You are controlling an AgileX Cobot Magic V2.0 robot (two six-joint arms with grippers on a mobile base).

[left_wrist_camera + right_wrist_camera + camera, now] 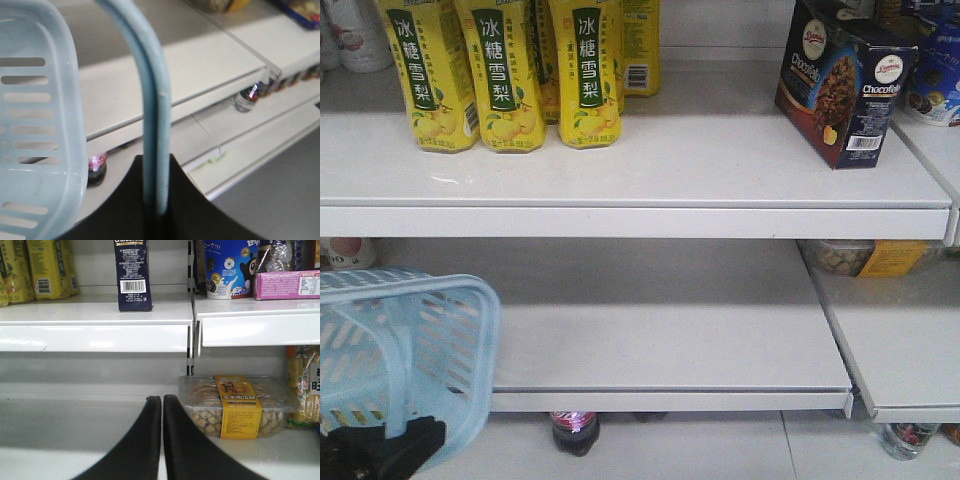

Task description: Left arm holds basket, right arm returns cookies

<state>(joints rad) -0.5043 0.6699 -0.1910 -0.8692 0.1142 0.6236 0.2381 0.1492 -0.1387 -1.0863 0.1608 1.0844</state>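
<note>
1. The cookies (845, 80) stand upright on the top shelf (620, 160), near its right end and close to the front edge. The box is dark blue and brown with a cookie picture on it (the barcode faces out at the bottom).
2. In the right wrist view the cookies (133, 275) show their narrow barcode side, standing on the shelf near its right edge.
3. Nothing touches the box. It stands alone, well apart from the yellow drink bottles (505, 75) at the left end of the same shelf.
4. The right pincer (162, 440) is clenched, its two black fingers pressed almost together with nothing between them. It sits low, in front of the lower shelf, far below the box.
5. Beside the right pincer, on the lower shelf, lies a clear tub of snacks (232, 407) with a yellow label.
6. The basket (405, 360) is light blue and hangs tilted at the bottom left, in front of the left end of the lower shelf (670, 350).
7. The left pincer (155, 212) is grasping the basket's handle (150, 100), which runs straight up out of the black pincer. The slotted basket wall is just to the left.
8. A dark bottle (575, 430) stands on the floor under the lower shelf.
</note>
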